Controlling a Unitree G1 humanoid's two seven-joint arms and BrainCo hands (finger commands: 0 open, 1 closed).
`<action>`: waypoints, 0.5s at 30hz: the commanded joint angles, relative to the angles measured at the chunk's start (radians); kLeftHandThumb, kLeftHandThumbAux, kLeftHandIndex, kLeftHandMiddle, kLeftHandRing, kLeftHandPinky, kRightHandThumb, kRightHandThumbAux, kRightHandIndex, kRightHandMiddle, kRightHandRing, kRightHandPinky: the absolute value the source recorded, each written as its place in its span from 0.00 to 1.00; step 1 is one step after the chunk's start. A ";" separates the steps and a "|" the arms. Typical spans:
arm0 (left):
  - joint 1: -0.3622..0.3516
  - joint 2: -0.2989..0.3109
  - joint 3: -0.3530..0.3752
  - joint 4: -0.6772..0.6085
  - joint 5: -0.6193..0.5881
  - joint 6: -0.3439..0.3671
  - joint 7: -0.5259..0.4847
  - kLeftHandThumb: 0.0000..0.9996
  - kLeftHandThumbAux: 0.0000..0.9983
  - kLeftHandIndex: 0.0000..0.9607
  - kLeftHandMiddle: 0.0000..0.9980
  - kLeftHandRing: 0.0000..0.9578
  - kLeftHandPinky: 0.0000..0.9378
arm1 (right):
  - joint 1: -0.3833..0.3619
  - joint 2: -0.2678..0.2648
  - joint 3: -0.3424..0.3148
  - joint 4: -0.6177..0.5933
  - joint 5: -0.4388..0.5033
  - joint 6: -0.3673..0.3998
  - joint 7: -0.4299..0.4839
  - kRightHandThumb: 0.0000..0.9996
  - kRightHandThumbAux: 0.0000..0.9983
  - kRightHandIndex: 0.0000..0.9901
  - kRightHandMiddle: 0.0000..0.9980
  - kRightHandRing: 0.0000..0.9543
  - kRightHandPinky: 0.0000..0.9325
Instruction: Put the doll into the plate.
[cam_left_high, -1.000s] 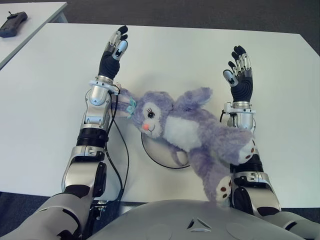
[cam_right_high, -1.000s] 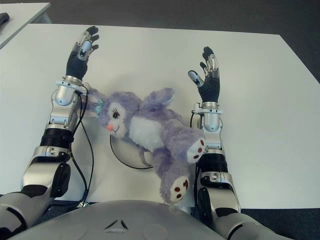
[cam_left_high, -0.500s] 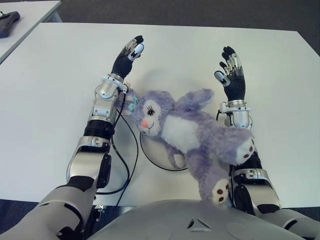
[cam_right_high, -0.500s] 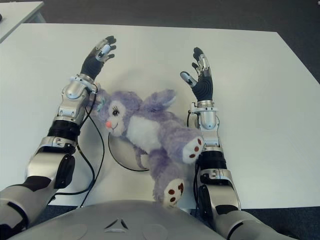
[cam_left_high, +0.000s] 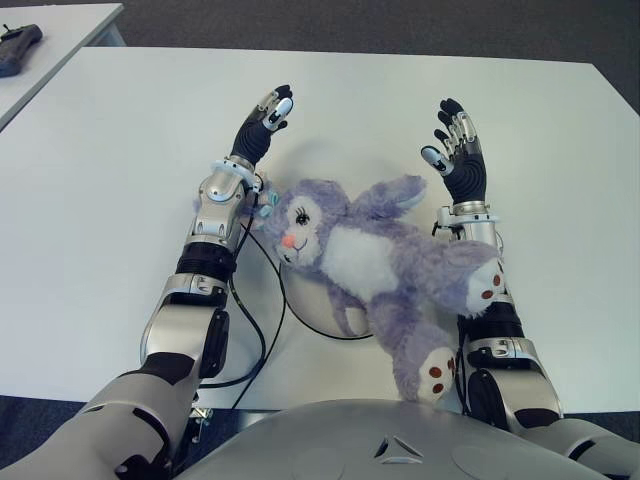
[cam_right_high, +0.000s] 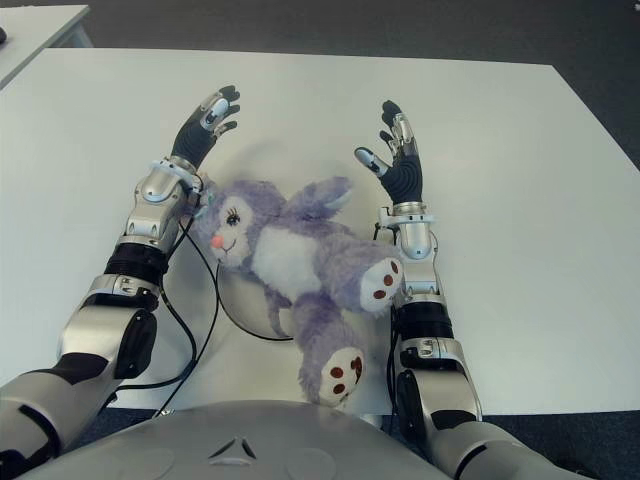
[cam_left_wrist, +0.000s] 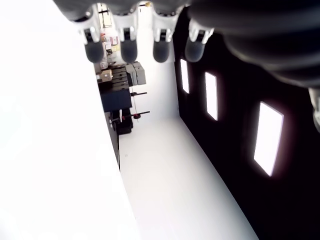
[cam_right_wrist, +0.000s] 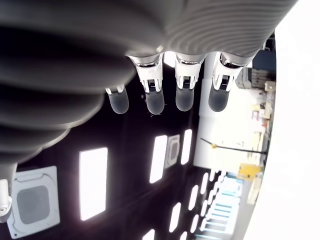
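A purple plush rabbit doll (cam_left_high: 375, 262) with a white belly lies between my forearms, head toward my left wrist, feet over my right arm near the table's front edge. Under it sits a white plate (cam_left_high: 310, 310) with a dark rim, mostly hidden by the doll. My left hand (cam_left_high: 262, 120) is stretched forward beyond the doll's head, fingers spread and empty. To the right of the doll's ears, my right hand (cam_left_high: 455, 150) is raised palm up, fingers spread, holding nothing. Both wrist views show straight fingers (cam_left_wrist: 127, 47) (cam_right_wrist: 182, 97) and the ceiling.
The white table (cam_left_high: 120, 200) extends widely to the left, right and far side. A black cable (cam_left_high: 262, 335) loops from my left arm beside the plate. A dark device (cam_left_high: 20, 45) lies on a second table at the far left.
Both arms have drawn closer together. The doll has hardly moved, its body still over the plate.
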 joint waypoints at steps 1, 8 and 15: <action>0.027 -0.026 0.002 0.027 -0.002 0.014 0.024 0.00 0.32 0.00 0.00 0.00 0.00 | -0.002 -0.004 0.002 0.007 -0.003 0.024 0.002 0.00 0.52 0.00 0.00 0.00 0.00; 0.032 -0.037 0.009 0.046 -0.005 0.000 0.032 0.00 0.33 0.00 0.00 0.00 0.00 | -0.004 -0.007 -0.002 0.016 -0.003 0.030 0.000 0.00 0.52 0.00 0.00 0.00 0.00; 0.034 -0.043 0.023 0.063 -0.010 -0.014 0.041 0.00 0.34 0.00 0.00 0.00 0.00 | -0.007 -0.009 -0.005 0.027 -0.005 0.028 -0.006 0.00 0.54 0.00 0.00 0.00 0.00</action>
